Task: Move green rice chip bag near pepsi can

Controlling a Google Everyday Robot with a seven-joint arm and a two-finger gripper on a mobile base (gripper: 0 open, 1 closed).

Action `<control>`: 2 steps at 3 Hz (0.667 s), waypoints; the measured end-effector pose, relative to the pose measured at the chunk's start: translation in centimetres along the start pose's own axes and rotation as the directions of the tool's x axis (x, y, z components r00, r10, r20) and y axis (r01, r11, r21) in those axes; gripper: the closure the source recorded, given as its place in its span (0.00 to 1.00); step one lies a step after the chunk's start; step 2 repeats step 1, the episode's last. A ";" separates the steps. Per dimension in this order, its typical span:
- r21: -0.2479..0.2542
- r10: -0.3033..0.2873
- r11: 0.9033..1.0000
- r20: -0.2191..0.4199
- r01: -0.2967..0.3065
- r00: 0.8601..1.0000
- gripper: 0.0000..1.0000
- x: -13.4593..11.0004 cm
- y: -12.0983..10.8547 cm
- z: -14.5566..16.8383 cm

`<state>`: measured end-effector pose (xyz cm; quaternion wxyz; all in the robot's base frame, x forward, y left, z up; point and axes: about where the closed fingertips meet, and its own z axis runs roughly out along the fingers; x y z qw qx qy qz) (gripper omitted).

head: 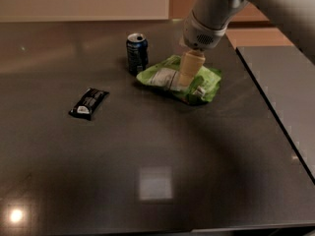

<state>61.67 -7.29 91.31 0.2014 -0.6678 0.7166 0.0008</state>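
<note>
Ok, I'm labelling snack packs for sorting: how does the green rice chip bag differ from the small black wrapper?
The green rice chip bag is bigger than the black wrapper. The bag is lime green with a white label; the wrapper is black with a pale patch. The bag lies beside the pepsi can with the gripper above it; the wrapper lies alone, further left. Both lie flat on the dark table.

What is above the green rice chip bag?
The gripper hovers above the middle of the green rice chip bag.
</note>
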 end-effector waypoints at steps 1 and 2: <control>0.000 0.000 1.000 0.000 0.000 1.000 0.00 0.0 0.0 0.0; 0.000 0.000 1.000 0.000 0.000 1.000 0.00 0.0 0.0 0.0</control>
